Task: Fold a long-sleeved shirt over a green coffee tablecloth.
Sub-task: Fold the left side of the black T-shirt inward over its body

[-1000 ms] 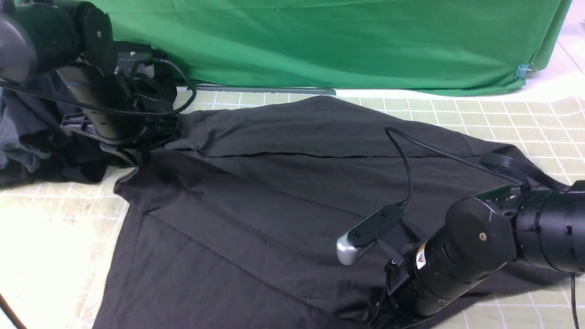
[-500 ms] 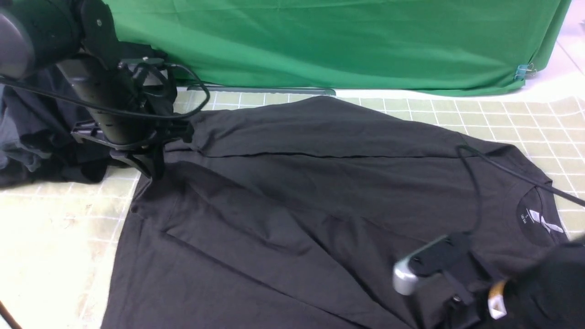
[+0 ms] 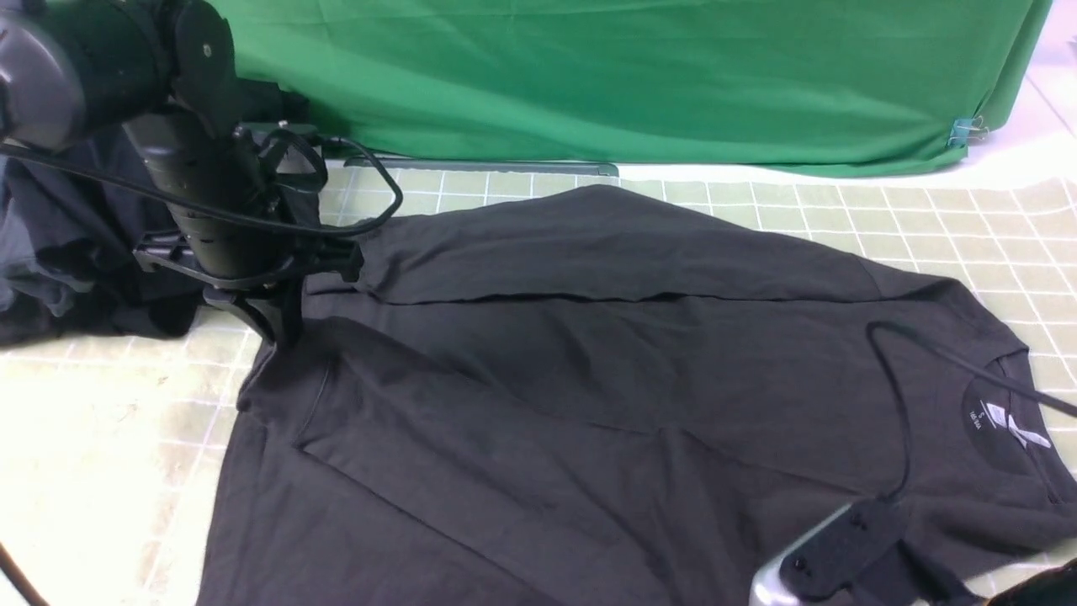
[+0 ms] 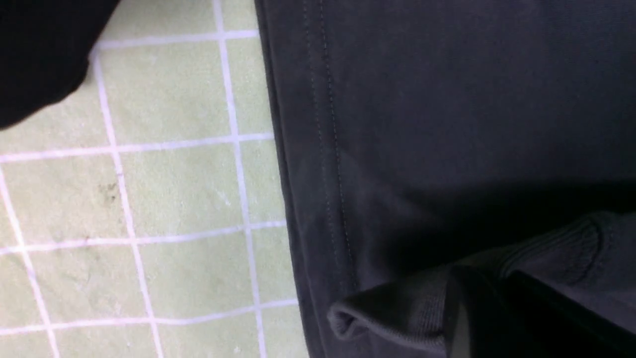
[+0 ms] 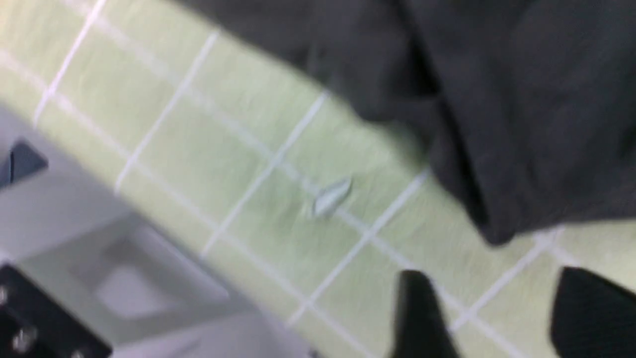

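Observation:
The charcoal-grey long-sleeved shirt point(image 3: 589, 379) lies spread across the pale green gridded tablecloth point(image 3: 925, 219), its collar and neck label point(image 3: 1001, 421) at the right. A sleeve is folded across the body. At the shirt's left edge my left gripper point(image 3: 282, 324) is shut on the ribbed cuff point(image 4: 397, 303); its jaws point(image 4: 472, 293) pinch that cuff just above the shirt's stitched hem point(image 4: 323, 149). My right gripper point(image 5: 502, 308) is open and empty over bare tablecloth point(image 5: 248, 149), just off the shirt's edge point(image 5: 497, 99). In the front view only its wrist camera point(image 3: 833, 564) shows.
A plain bright green sheet point(image 3: 589, 76) hangs along the back, held by a blue clip point(image 3: 963, 130). A blacker bundle of garments point(image 3: 59, 252) lies at the far left. A grey bar point(image 3: 480, 166) lies behind the shirt. The tablecloth's near edge meets grey framework point(image 5: 74, 238).
My right arm has pulled back off the shirt toward the lower right, uncovering the collar and label. The left gripper has shifted slightly rightward with the cuff.

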{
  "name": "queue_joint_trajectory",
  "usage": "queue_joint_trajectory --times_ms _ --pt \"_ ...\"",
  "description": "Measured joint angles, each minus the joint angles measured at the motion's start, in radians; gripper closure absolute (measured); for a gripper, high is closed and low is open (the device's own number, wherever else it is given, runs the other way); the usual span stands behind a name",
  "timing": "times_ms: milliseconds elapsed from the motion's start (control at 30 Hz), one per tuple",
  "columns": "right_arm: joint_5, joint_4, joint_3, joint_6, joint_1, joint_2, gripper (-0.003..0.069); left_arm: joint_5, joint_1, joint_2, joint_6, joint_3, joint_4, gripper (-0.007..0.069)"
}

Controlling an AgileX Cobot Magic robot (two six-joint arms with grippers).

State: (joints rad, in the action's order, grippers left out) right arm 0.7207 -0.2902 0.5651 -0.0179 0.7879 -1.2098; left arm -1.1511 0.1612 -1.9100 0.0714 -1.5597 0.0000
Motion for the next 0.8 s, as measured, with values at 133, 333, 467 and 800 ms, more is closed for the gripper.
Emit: queue_joint_trajectory --times_ms 133,333,467,800 --pt "0.020 0.159 0.042 -0.139 0.002 0.066 0.0246 -0.034 0.000 0.000 -0.009 0.000 0.025 0.0613" --pt "0.018 0.358 0.050 -0.241 -0.119 0.086 0.0255 -0.039 0.000 0.000 -0.017 0.001 0.022 0.0613" --pt "-0.007 0.367 0.060 -0.187 -0.226 -0.009 0.0223 -0.029 0.001 0.000 -0.024 0.001 0.000 0.0613" --pt "-0.098 0.270 0.137 -0.063 -0.358 -0.217 0.0199 -0.030 0.001 0.000 -0.030 0.001 -0.013 0.0613"
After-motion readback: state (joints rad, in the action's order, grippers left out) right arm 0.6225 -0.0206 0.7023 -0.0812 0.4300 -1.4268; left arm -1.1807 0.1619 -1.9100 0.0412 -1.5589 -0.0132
